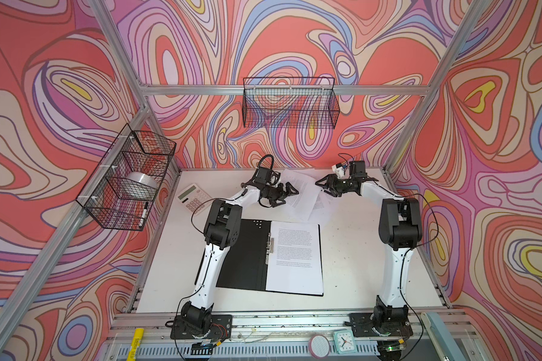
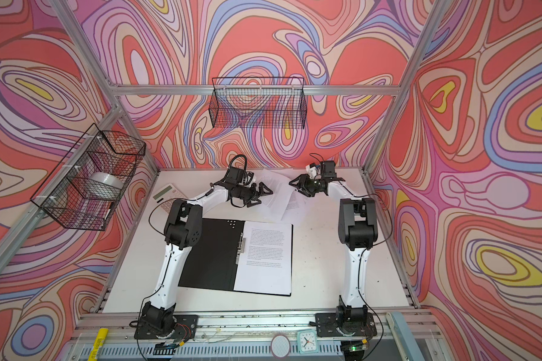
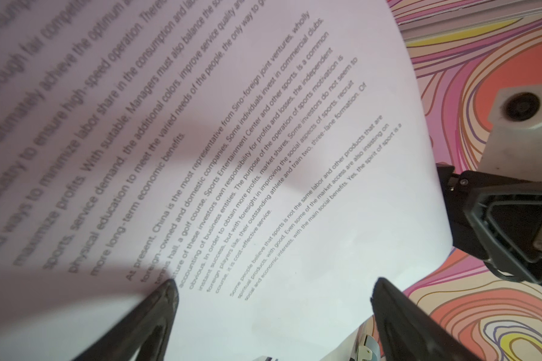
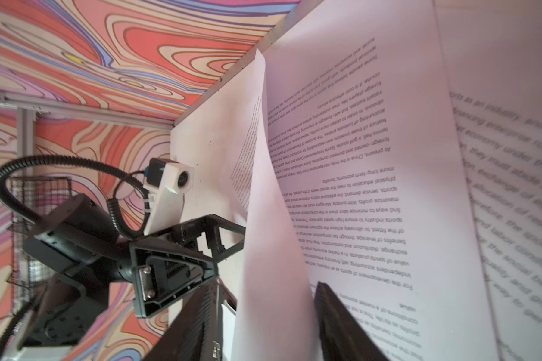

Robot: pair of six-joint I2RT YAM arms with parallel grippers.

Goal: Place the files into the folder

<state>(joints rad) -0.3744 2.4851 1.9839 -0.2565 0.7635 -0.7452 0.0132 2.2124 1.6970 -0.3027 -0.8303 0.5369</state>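
Right gripper [image 4: 265, 283]: unclenched, jaws astride a bowed sheet [image 4: 276, 243] edge, ready to pinch.
Left gripper [image 3: 274, 281]: spread wide, empty, over the files [image 1: 307, 193], probably steadying them.
Folder [image 1: 248, 250]: open on the near side of both grippers, one page [image 1: 294, 259] inside.

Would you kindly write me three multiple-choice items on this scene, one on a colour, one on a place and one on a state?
1. What colour is the open folder inside? A. red B. black C. blue
2. Where does the calculator lie? A. in the folder B. on the table, left of the files in both top views C. on top of the files
3. How do the left gripper jaws stand? A. open B. shut on a sheet C. shut on the calculator
Answers: B, its bare left half is black; B, it rests on the table itself; A, the left wrist view shows the tips apart.
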